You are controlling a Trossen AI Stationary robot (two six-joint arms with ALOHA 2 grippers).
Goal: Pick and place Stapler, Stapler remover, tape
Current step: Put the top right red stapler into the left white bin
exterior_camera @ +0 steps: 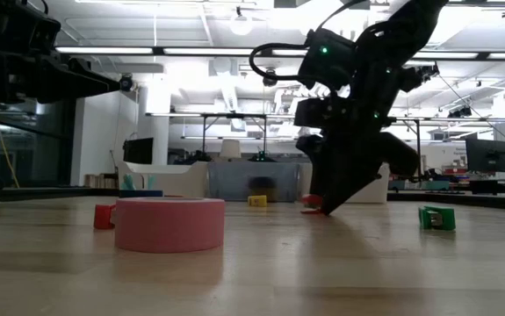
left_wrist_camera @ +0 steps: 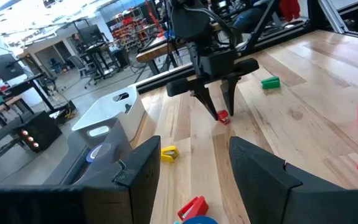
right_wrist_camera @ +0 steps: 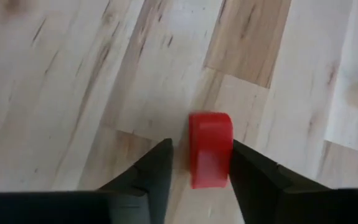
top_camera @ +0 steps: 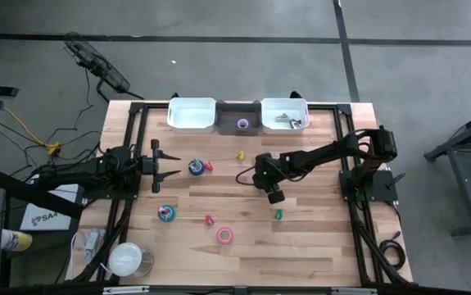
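Pale wood table [top_camera: 301, 246] — lit workshop behind

Wooden tabletop [top_camera: 317, 246] carries three bins along its far edge: a white bin [top_camera: 192, 115] on the left, a dark middle bin [top_camera: 239, 111], and a white bin [top_camera: 285, 115] on the right. Black cables [top_camera: 55, 143] and a yellow cord [top_camera: 22, 123] trail over the grey floor [top_camera: 432, 74] off the left side. A clear cup [top_camera: 129, 259] sits at the near-left corner; a white card [top_camera: 43, 216] lies beside that edge.
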